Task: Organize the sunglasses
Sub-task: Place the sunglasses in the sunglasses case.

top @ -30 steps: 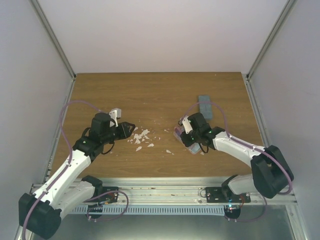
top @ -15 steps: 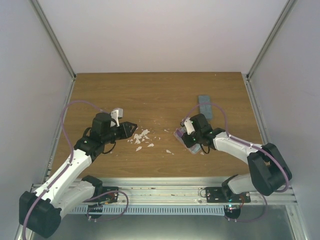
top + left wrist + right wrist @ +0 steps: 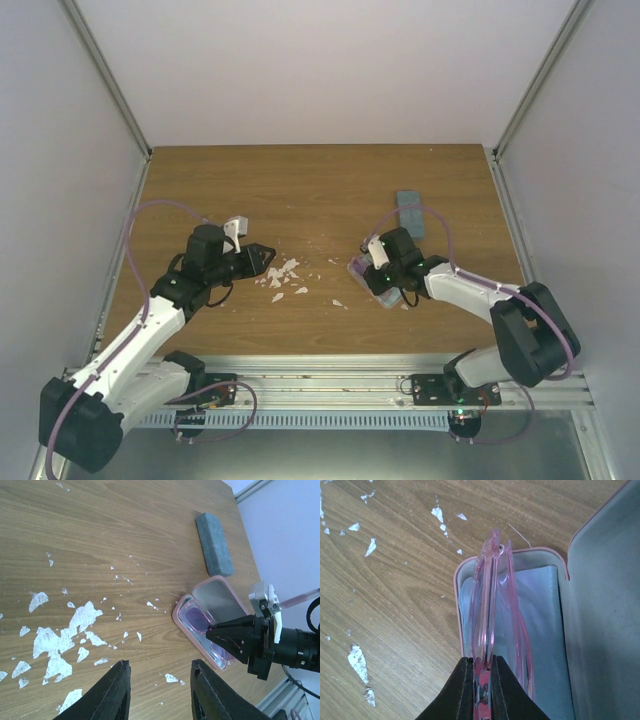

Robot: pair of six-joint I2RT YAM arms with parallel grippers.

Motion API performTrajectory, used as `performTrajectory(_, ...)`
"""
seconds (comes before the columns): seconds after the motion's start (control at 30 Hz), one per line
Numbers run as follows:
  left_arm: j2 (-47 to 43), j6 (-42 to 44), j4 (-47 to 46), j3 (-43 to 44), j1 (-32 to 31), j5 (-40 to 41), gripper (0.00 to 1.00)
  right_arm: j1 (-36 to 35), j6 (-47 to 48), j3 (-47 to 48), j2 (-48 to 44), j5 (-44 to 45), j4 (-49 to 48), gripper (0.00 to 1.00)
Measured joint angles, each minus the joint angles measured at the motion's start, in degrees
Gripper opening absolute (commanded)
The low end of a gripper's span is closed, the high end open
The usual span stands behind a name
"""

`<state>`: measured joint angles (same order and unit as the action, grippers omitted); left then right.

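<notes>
Your right gripper (image 3: 481,661), pinching the folded pink sunglasses (image 3: 490,595), has shifted slightly over the open pink case (image 3: 605,605), so seating them looks near; your left gripper (image 3: 159,665) has crept closer, partly open and empty.

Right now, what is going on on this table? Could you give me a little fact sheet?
Right gripper: shut on the pink sunglasses, held edge-on over the case tray
Pink case: open, with a light blue cloth inside
Left gripper: open, empty, above the table
Blue-grey case: closed, lying apart from the pink one
Surface: white chipped patches in the wood
</notes>
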<state>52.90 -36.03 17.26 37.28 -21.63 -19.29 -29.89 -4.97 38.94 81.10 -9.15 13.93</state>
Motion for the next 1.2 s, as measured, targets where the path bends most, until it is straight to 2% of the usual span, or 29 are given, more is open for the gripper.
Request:
performTrajectory(0.17,0.72,0.02,0.00,0.00,0.00,0.00,0.35,0.02,0.02,0.00,1.03,-0.13,-0.07,0.10)
performTrajectory(0.37,1.22,0.02,-0.11,0.00,0.00,0.00,0.35,0.02,0.11,0.02,1.09,0.11,0.07,0.32)
performTrajectory(0.6,1.81,0.02,-0.13,0.00,-0.04,0.00,0.35,0.07,0.15,0.98,2.32,1.14,0.90,0.39)
performTrajectory(0.8,2.14,0.02,-0.20,0.02,-0.04,0.00,0.36,0.07,0.02,2.25,1.27,2.69,2.38,0.54)
performTrajectory(0.97,2.49,0.02,-0.35,0.02,-0.24,-0.07,0.37,0.07,-0.11,2.40,-3.61,3.10,3.10,0.55)
performTrajectory(1.13,2.86,0.00,-1.03,0.02,-0.79,-0.59,0.37,0.00,-1.90,2.54,-8.24,2.64,2.89,0.49)
performTrajectory(1.2,3.41,0.00,-1.60,0.00,-1.20,-0.94,0.37,-0.20,-3.56,2.40,-10.29,2.69,2.32,0.44)
